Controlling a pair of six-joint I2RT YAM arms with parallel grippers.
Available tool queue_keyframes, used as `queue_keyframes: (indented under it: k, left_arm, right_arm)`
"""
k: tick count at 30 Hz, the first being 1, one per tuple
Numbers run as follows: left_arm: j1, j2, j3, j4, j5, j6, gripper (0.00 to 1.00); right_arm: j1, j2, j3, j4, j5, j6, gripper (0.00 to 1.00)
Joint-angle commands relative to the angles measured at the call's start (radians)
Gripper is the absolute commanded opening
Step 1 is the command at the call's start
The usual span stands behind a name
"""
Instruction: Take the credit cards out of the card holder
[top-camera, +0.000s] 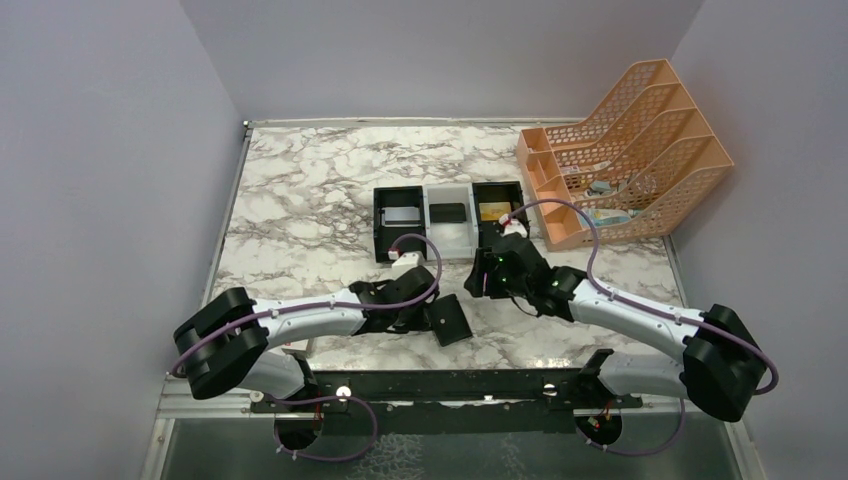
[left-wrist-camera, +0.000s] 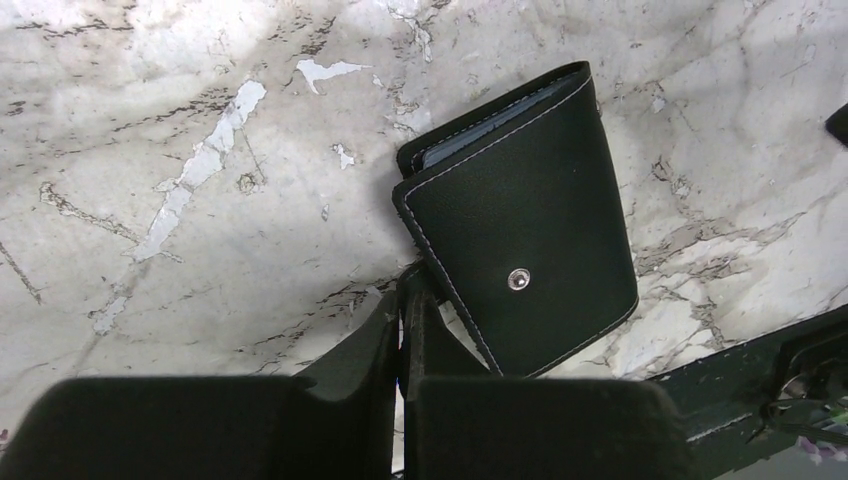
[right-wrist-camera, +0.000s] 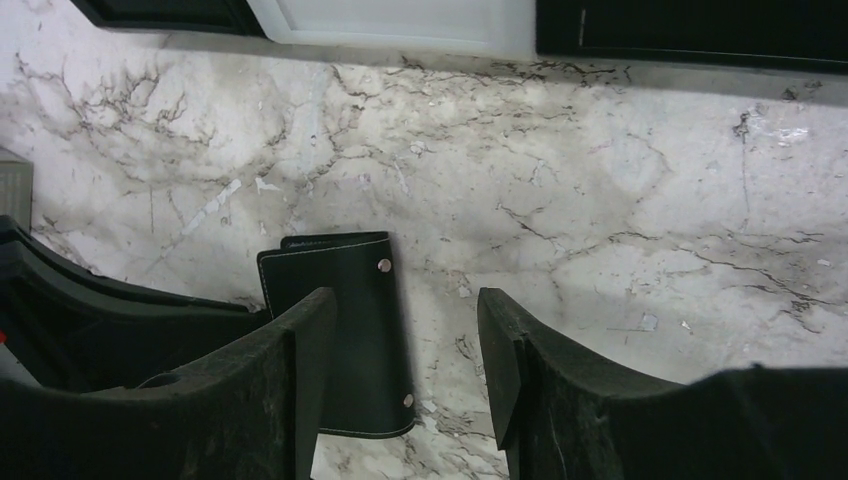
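Note:
The card holder (top-camera: 451, 320) (left-wrist-camera: 525, 250) (right-wrist-camera: 350, 330), a black bifold with metal snaps, lies folded on the marble in front of the tray. My left gripper (top-camera: 424, 312) (left-wrist-camera: 406, 290) is shut, its tips pressed against the holder's near-left edge; I cannot tell whether anything is pinched between them. My right gripper (top-camera: 490, 277) (right-wrist-camera: 405, 320) hangs open over bare marble just right of the holder, nothing between its fingers. A silver-grey credit card (top-camera: 401, 215) lies in the tray's left compartment. A gold-tan credit card (top-camera: 492, 211) lies in its right one.
The black-white-black tray (top-camera: 448, 241) (right-wrist-camera: 400, 25) stands mid-table behind both grippers, a dark flat item (top-camera: 447, 212) in its white middle. An orange file organizer (top-camera: 625, 150) fills the back right corner. Walls close in on both sides of the table.

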Motion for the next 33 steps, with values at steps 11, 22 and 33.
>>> queue_keyframes:
  k: [11, 22, 33]
  left_arm:
    - [-0.005, -0.152, 0.02, 0.11, -0.019, 0.095, 0.0]
    - [-0.005, -0.125, 0.098, 0.153, 0.031, 0.198, 0.0]
    - [-0.022, -0.074, 0.146, 0.205, 0.069, 0.28, 0.0]
  right_arm:
    - [-0.115, 0.116, 0.014, 0.142, -0.507, 0.004, 0.6]
    - [-0.208, 0.208, -0.043, 0.218, -0.656, 0.056, 0.6]
    - [-0.313, 0.154, -0.117, 0.231, -0.628, 0.115, 0.62]
